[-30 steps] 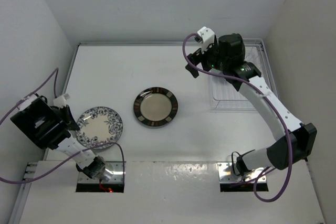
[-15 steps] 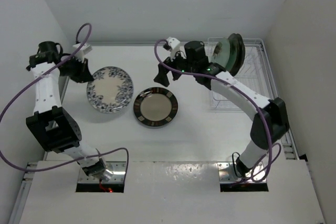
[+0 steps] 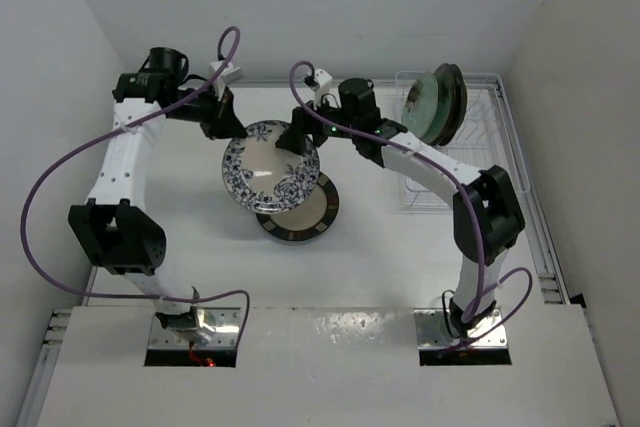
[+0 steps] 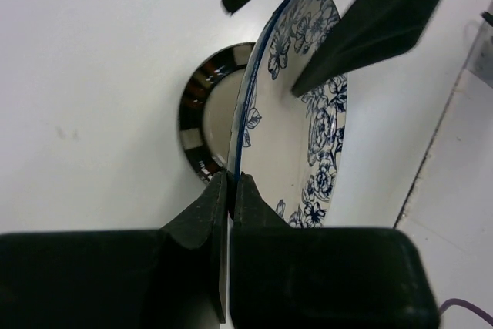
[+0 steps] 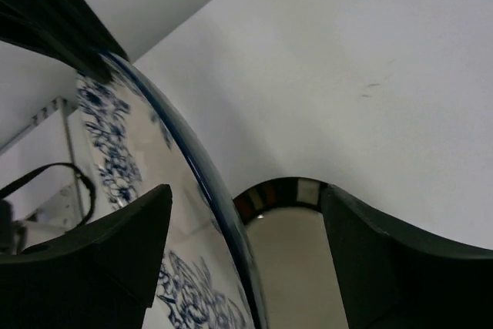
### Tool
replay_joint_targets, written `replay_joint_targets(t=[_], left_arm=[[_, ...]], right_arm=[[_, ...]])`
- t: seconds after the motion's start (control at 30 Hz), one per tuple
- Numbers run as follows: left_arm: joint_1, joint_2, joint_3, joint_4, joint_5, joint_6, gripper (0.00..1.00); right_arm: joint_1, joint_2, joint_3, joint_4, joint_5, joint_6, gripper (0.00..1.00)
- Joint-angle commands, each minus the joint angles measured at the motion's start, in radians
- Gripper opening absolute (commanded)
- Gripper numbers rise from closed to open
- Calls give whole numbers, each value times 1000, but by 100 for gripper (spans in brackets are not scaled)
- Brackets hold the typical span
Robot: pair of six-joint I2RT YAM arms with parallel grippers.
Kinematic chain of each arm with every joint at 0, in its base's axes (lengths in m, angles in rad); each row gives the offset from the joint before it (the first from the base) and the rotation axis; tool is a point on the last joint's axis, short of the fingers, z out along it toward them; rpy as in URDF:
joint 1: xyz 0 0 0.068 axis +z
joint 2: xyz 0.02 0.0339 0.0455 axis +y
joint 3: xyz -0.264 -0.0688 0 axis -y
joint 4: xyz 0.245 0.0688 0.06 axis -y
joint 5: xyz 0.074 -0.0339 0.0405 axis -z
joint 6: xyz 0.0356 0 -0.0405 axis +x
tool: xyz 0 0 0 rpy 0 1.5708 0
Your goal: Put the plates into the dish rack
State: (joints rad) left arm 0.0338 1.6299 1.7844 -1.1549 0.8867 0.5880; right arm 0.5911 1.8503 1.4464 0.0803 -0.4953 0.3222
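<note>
Pinching floral plate [image 4: 308,140] rim: left pincer [image 4: 233,184]

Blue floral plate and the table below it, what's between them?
The brown-rimmed plate, lying flat on the table, sits partly beneath the raised blue floral plate. The top view shows it, and so does the left wrist view.

This is my robotics lab cell, not a home kitchen: my left arm [image 3: 118,172] and right arm [image 3: 432,165] stand bolted to metal plates [image 3: 222,331] at the frame's bottom, purple cables [image 3: 36,209] trailing, on a white table [image 3: 390,267] boxed by plain white walls [image 3: 60,57], a dish rack [image 3: 486,125] upper right.
</note>
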Motion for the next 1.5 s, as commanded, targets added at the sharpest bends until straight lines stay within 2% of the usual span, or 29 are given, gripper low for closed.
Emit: replay_joint_targets(t=[0.0,0.03,0.07,0.1,0.13,0.17,0.27,0.3,0.33,0.4,0.43,0.5,0.53,0.57,0.6,0.67,0.7,0.73,0.77,0.8,0.87,1.0,1.13,1.3,1.47], left_arm=[[-46,-2,55,0,138,-13,0],[-60,-2,55,0,138,-13,0],[-60,7,64,0,138,-13,0],[-60,7,64,0,138,-13,0],[-60,7,64,12,127,-22,0],[-60,7,64,46,114,-65,0],[-60,7,75,98,49,-115,2],[-69,7,75,118,26,-135,12],[-69,7,84,136,-24,-155,48],[-69,18,102,161,-70,-192,79],[-69,28,130,175,-127,-203,88],[-60,28,168,204,-201,-238,100],[-60,28,168,214,-277,-249,100],[-28,28,182,225,-310,-258,100],[-14,28,182,234,-336,-267,100],[9,28,164,247,-394,-280,100],[20,28,147,256,-410,-280,100],[20,28,107,256,-420,-280,100],[20,19,86,256,-420,-280,100],[20,19,69,256,-420,-280,100],[20,10,24,265,-420,-280,100],[29,-1,1,265,-411,-280,100],[29,8,-19,265,-411,-280,100],[29,8,-55,265,-402,-289,100],[29,-1,-77,265,-402,-289,100]], right_arm=[[1,12,-41,147,-127,105,76],[3,15,-47,194,-135,135,44],[3,15,-56,202,-140,147,25],[-4,7,-63,207,-131,159,10],[-7,0,-70,210,-117,176,3],[-13,-23,-90,214,-106,179,0],[-51,-106,-156,269,-97,175,0],[-54,-126,-165,272,-103,172,0],[-77,-176,-167,269,-100,172,0],[-97,-204,-149,225,-85,164,0],[-134,-245,-99,204,-78,152,0],[-161,-282,-28,90,-14,95,0],[-195,-308,-3,60,16,74,0],[-226,-319,44,-18,122,33,0],[-259,-351,86,-39,161,-7,0],[-310,-410,150,-77,350,-41,0],[-350,-422,161,-77,394,-98,0],[-384,-459,176,-70,554,-122,0],[-413,-468,177,-62,555,-173,0],[-427,-477,178,-38,698,-225,0],[-480,-508,167,16,830,-296,0],[-562,-494,126,153,917,-470,0],[-639,-428,123,165,920,-532,0],[-683,-338,46,282,954,-580,0],[-712,-287,-38,337,951,-523,0]])
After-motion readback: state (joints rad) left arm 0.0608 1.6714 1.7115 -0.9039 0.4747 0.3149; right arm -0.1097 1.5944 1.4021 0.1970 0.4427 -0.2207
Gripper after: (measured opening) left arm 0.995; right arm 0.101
